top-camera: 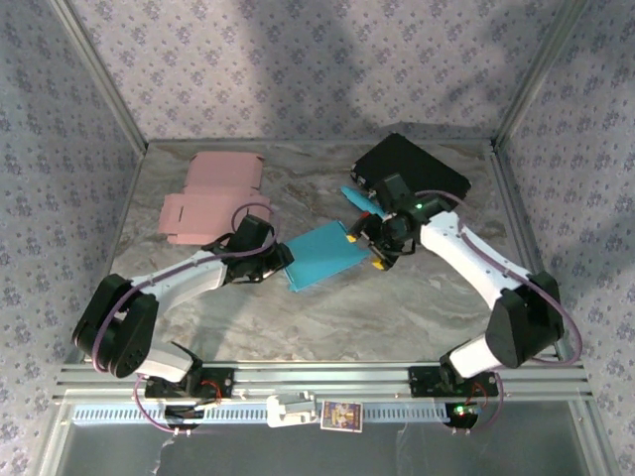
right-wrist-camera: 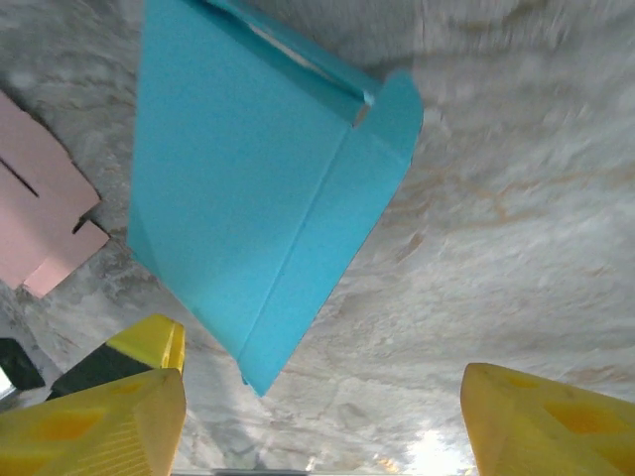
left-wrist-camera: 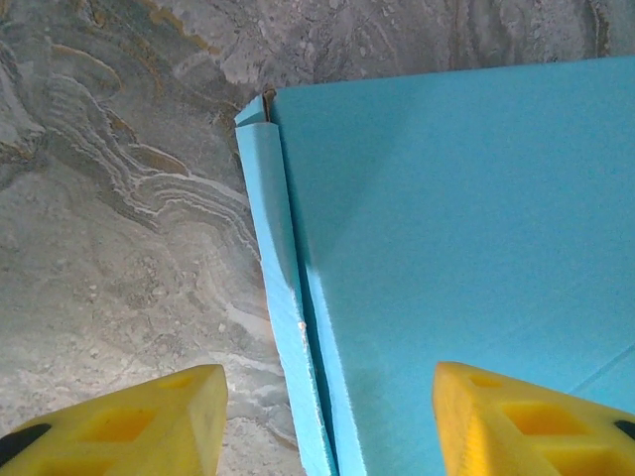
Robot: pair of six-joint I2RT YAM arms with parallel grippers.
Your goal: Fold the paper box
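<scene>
The blue paper box (top-camera: 325,258) lies folded flat in the middle of the marble table. My left gripper (top-camera: 284,260) is at its left end, open. In the left wrist view the yellow fingers (left-wrist-camera: 129,426) stand on either side of the box's doubled edge (left-wrist-camera: 288,297) without touching it. My right gripper (top-camera: 378,248) hovers over the box's right end, open and holding nothing. In the right wrist view the box (right-wrist-camera: 248,188) lies ahead of the yellow fingertips (right-wrist-camera: 546,421), its near corner pointing toward them, with bare table between the tips.
A flat pink box blank (top-camera: 213,198) lies at the back left, and its edge (right-wrist-camera: 40,218) appears in the right wrist view. A black box (top-camera: 412,169) sits at the back right behind the right arm. Metal frame posts and patterned walls enclose the table (top-camera: 327,327).
</scene>
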